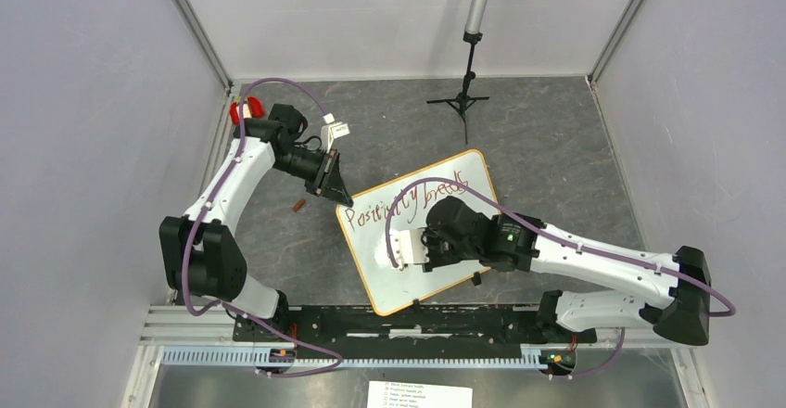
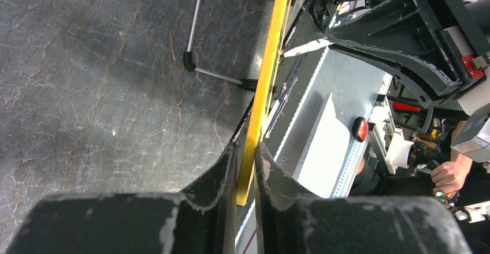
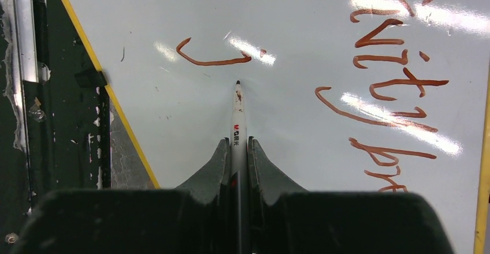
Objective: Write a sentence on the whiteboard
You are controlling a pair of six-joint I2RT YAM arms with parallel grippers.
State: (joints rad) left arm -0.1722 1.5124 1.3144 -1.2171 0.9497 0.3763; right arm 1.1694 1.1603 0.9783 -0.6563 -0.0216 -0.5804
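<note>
In the top view we saw the whiteboard (image 1: pixel 371 252) lying askew at the centre of the dark counter (image 1: pixel 556 148), with the left tool (image 1: pixel 341 197) clamped narrowly on the yellow rim at its upper-left corner. The right tool (image 3: pixel 238 141) gripped a marker (image 3: pixel 237 112). Its tip met the board just below a hooked stroke (image 3: pixel 214 62) in the upper middle of the frame, while the sentence (image 3: pixel 398 82) ran down the right side.

You see the whiteboard (image 3: pixel 173 109) glossy and smooth, throwing glare; your worktop (image 2: pixel 86 92) is dark, matt, crack-veined; the marker (image 3: pixel 237 124) barrel is smooth white plastic; the left end effector (image 2: pixel 245 148) scuffed matt black.
</note>
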